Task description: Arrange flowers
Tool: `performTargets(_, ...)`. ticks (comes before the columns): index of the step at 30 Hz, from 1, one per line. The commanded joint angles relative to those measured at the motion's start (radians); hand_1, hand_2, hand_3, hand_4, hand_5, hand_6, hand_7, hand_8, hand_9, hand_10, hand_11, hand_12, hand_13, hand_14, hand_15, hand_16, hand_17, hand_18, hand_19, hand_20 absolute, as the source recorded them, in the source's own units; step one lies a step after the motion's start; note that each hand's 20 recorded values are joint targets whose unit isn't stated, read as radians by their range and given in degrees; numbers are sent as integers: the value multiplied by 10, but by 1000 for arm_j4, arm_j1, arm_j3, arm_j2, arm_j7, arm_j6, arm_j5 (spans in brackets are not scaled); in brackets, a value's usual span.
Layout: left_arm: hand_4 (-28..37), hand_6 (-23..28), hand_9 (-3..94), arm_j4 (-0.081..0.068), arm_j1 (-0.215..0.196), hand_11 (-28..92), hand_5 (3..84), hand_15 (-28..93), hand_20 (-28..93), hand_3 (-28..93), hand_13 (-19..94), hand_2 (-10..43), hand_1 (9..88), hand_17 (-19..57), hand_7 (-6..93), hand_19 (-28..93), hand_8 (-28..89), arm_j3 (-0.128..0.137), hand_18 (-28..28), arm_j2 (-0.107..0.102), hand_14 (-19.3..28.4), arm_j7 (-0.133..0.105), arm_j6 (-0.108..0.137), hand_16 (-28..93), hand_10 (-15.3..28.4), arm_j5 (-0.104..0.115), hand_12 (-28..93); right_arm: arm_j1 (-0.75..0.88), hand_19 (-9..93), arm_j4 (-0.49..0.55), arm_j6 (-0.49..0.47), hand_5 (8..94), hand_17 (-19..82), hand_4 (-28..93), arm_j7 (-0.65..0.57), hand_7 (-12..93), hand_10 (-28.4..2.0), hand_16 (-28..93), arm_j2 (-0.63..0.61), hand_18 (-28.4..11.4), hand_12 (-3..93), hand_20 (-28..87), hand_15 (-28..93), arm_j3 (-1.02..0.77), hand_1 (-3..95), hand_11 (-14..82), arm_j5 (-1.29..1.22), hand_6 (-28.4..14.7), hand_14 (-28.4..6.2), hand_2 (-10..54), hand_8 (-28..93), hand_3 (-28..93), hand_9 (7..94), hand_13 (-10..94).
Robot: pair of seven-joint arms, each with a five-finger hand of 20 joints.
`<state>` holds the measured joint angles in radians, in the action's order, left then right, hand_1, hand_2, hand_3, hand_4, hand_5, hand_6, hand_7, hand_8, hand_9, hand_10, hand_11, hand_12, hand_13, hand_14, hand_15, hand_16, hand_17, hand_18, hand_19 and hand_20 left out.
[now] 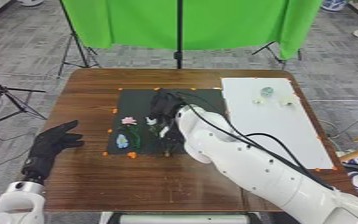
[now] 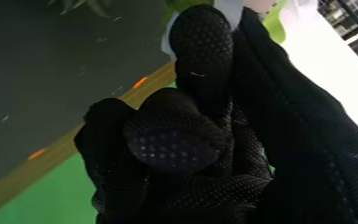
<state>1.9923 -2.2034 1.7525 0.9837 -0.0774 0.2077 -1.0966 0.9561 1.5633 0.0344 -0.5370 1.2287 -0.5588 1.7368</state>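
The left hand (image 1: 51, 143) and right hand (image 1: 167, 109) wear black gloves, mesh-textured over the right fingers (image 2: 202, 52) (one carries a small pale mark (image 2: 197, 75)). Back from the fingers, both arms (image 1: 260, 167) have rounded white shells, the right dotted dark, with black cables (image 1: 290, 150).

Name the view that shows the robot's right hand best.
The right wrist view: the right hand appears close up, its dotted texture plain. The head view shows it smaller and farther off, over the black mat.
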Motion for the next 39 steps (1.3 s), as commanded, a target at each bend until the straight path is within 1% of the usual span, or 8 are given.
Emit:
performTargets(1, -258, 55, 521, -5, -7, 266, 452, 343, 229, 635, 474, 198, 240, 123, 103, 269, -60, 0, 158, 7, 212, 8, 0, -24, 160, 2, 140, -6, 932, -16, 3, 740, 627, -142, 0, 289, -96, 375, 0, -145, 446, 576, 606, 9, 582, 287, 38, -16, -22, -95, 169, 590, 870, 899)
performTargets(2, -258, 55, 521, -3, -9, 266, 451, 344, 229, 635, 474, 198, 240, 124, 103, 269, -60, 1, 158, 7, 212, 7, 0, -23, 160, 2, 140, -6, 932, -17, 1, 740, 626, -141, -2, 289, -97, 374, -1, -145, 444, 576, 606, 9, 579, 291, 36, -16, -22, -95, 168, 589, 869, 899)
performTargets(4, -257, 55, 521, -7, -1, 266, 451, 343, 229, 635, 474, 198, 240, 124, 103, 269, -60, -1, 158, 5, 212, 9, -5, -23, 160, 2, 140, -6, 932, -19, -6, 739, 624, -140, -4, 288, -97, 374, -3, -147, 439, 578, 607, 5, 575, 298, 41, -16, -23, -95, 166, 586, 867, 898)
performTargets(24, -250, 53, 520, 0, -12, 266, 451, 341, 228, 638, 473, 196, 241, 123, 103, 268, -60, 7, 158, 2, 211, 24, -13, -23, 160, 0, 140, 10, 932, -9, -44, 733, 618, -125, 5, 232, -107, 373, -31, -153, 339, 583, 614, -21, 515, 396, 38, -22, -30, -95, 150, 564, 840, 891)
performTargets(25, -250, 53, 520, -3, -7, 266, 450, 341, 227, 638, 473, 196, 241, 123, 103, 268, -60, 6, 158, 1, 211, 25, -16, -23, 160, 0, 140, 10, 932, -5, -43, 731, 617, -124, 8, 229, -108, 373, -33, -153, 335, 583, 614, -32, 511, 399, 39, -22, -30, -95, 148, 564, 839, 891)
performTargets(29, -250, 53, 520, -1, -10, 266, 450, 340, 227, 639, 474, 196, 241, 123, 104, 268, -60, 6, 158, -1, 212, 27, -15, -24, 160, 0, 139, 2, 932, 54, -12, 726, 616, -120, 24, 217, -108, 372, -65, -154, 321, 581, 614, -84, 488, 409, 32, -20, -32, -95, 137, 576, 836, 890)
performTargets(35, -250, 53, 520, 5, -21, 266, 450, 342, 228, 638, 474, 196, 242, 123, 104, 269, -60, 16, 159, 0, 211, 28, -13, -23, 160, -1, 139, 12, 932, 197, 69, 723, 617, -131, 61, 201, -108, 368, -153, -153, 312, 582, 616, -212, 459, 416, 75, -21, -33, -95, 118, 606, 835, 892)
performTargets(39, -250, 52, 520, 12, -32, 267, 449, 342, 227, 637, 473, 197, 243, 123, 104, 268, -60, 25, 158, 1, 212, 25, -4, -23, 158, 0, 140, 17, 932, 238, 134, 723, 617, -134, 40, 196, -107, 367, -241, -153, 312, 583, 617, -259, 446, 420, 281, -21, -33, -95, 112, 615, 837, 892)
